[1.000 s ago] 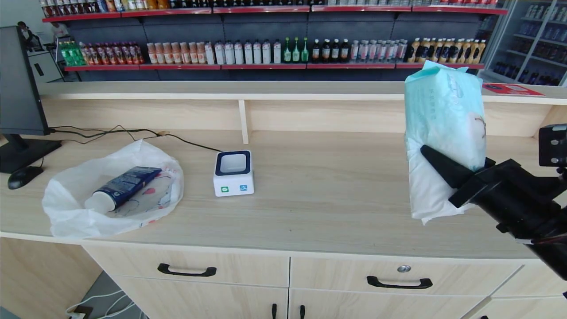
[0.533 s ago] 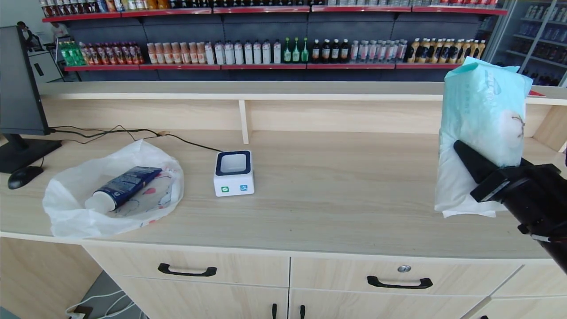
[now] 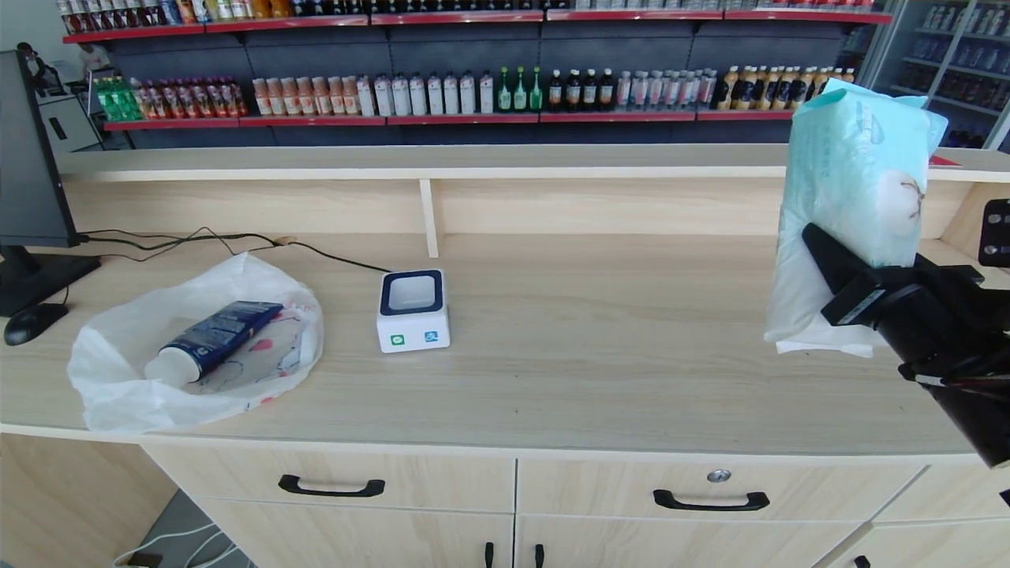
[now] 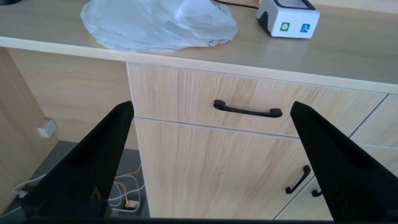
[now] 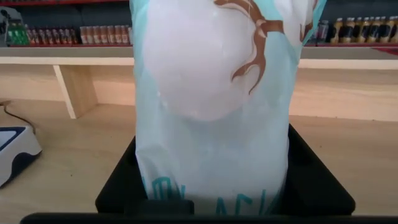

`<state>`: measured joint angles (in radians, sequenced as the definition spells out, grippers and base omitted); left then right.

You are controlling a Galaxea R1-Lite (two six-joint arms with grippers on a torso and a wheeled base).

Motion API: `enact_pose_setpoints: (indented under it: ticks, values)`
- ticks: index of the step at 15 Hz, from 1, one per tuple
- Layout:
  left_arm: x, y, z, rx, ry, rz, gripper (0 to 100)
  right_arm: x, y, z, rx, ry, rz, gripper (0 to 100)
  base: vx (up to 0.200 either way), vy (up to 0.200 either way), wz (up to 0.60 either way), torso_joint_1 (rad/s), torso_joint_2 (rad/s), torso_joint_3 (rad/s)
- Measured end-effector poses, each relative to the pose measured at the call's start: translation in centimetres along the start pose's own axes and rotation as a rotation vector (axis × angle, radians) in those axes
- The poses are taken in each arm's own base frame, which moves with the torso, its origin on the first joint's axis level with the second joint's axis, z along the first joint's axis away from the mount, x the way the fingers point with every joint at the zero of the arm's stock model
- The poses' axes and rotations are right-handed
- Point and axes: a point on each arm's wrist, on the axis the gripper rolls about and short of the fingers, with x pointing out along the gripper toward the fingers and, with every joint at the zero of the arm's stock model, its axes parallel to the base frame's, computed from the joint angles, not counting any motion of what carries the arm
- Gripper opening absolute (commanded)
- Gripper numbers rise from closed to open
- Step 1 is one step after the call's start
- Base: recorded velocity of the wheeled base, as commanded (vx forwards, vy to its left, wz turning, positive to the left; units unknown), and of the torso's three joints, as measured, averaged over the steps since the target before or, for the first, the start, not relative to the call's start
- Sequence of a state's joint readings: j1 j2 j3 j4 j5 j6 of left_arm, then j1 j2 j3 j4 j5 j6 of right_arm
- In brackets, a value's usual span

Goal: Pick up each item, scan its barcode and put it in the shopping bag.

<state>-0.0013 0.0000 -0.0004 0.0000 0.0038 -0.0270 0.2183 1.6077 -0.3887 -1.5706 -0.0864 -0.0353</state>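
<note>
Right gripper (image 3: 832, 241), right edge of the frame: fingers clamped on the lower half of the pale-blue soft pack (image 3: 856, 166), which stands upright above the counter (image 3: 600, 355). The far finger is apparently behind the pack. Shopping bag (image 3: 126, 371): lower left, well apart. Left gripper (image 4: 211, 104): fingers spread wide, facing a drawer front (image 4: 249, 93).

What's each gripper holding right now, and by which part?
Right gripper clamps the teal soft pack across its lower half, upright. Left gripper is open, holding nothing.
</note>
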Motion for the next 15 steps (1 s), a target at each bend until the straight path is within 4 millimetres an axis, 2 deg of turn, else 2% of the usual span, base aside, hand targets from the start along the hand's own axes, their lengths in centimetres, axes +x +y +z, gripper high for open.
enact_pose_setpoints:
  ticks: [8,15]
  values:
    - [0.00,0.01,-0.01,-0.008,0.000,0.001,100,0.82,0.09,-0.94,0.024,0.024,0.003,0,0.000,0.200,0.00,0.007,0.00,0.004]
    - [0.00,0.01,-0.01,-0.008,0.000,0.001,100,0.70,0.08,-0.08,0.028,-0.009,0.006,0,0.000,0.200,0.00,0.001,0.00,0.002]
